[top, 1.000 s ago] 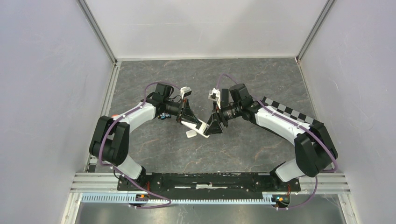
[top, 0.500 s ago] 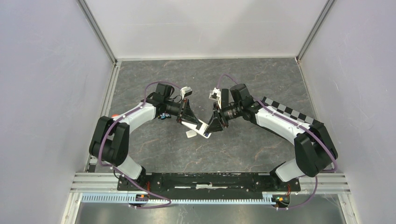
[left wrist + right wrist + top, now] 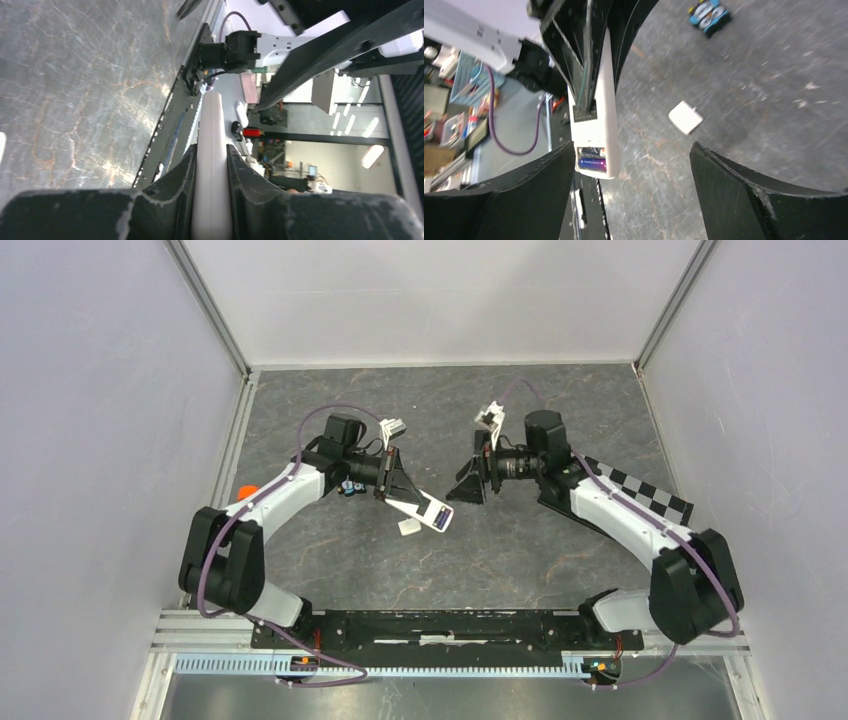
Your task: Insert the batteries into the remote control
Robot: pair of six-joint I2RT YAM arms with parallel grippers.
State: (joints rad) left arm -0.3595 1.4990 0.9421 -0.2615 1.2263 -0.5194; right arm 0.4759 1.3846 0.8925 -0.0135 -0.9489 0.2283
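White remote [image 3: 425,508], pinched by the left gripper [image 3: 395,480], shows purple batteries [image 3: 592,159] seated in its open bay. The right gripper [image 3: 470,485] hangs spread at two o'clock; the loose cover [image 3: 409,527] seems left to fit.

Left gripper [image 3: 399,496] holds the white remote control [image 3: 428,513]; right gripper [image 3: 468,486] hangs nearby, apart.

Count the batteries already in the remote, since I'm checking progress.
2: both batteries lie side by side in the remote's open end, the upper one shadowed. No loose cells lie on the table.
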